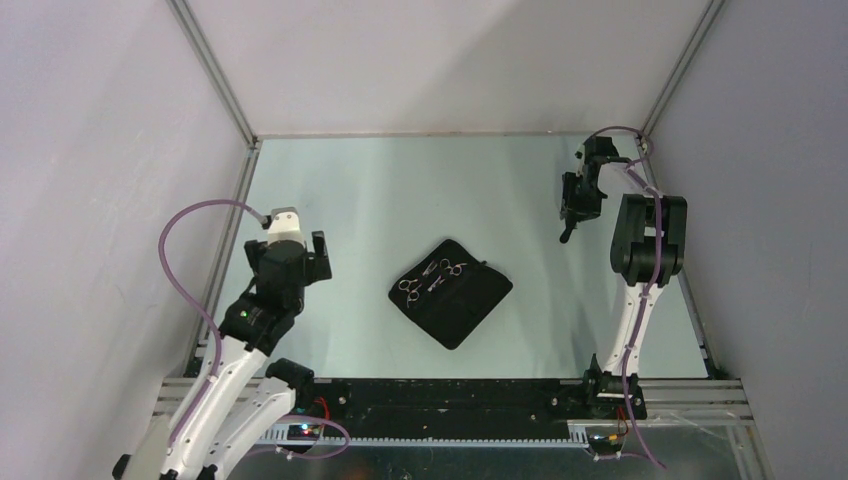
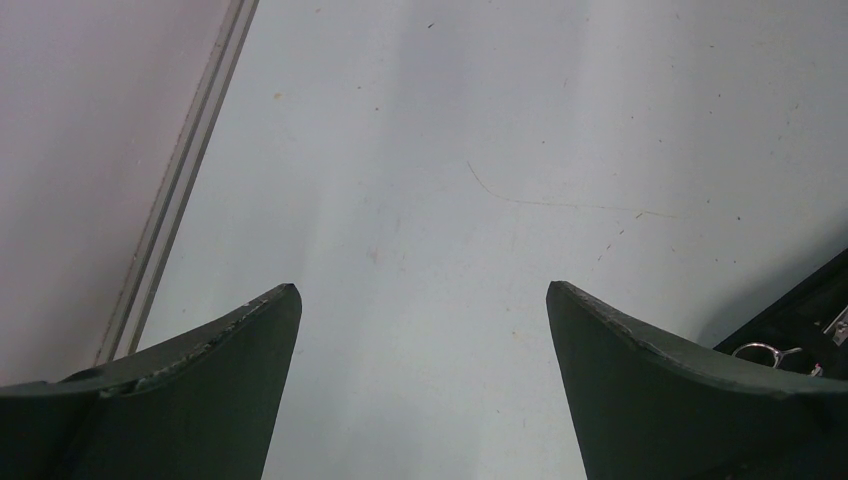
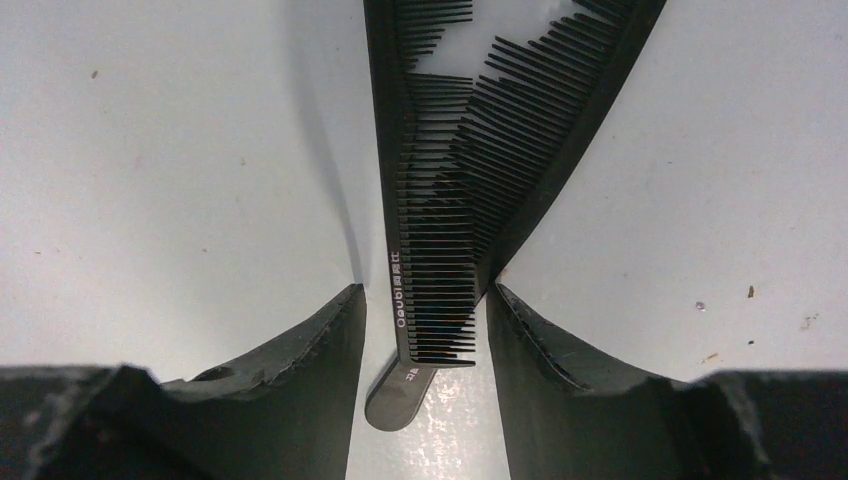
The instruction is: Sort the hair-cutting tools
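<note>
Straddling comb, right claw half apart; white print, perhaps "Oeubi"; left claw wide apart.

site: robot lab cell | evidence: plain white walls, aluminium frame rails, bench-mounted arms

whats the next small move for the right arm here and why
Probably close the right fingers fully onto the black plastic comb. The comb sits between them, but a sliver of pale table shows between its spine and one finger, so the grip doesn't look firm enough to lift yet.
</note>
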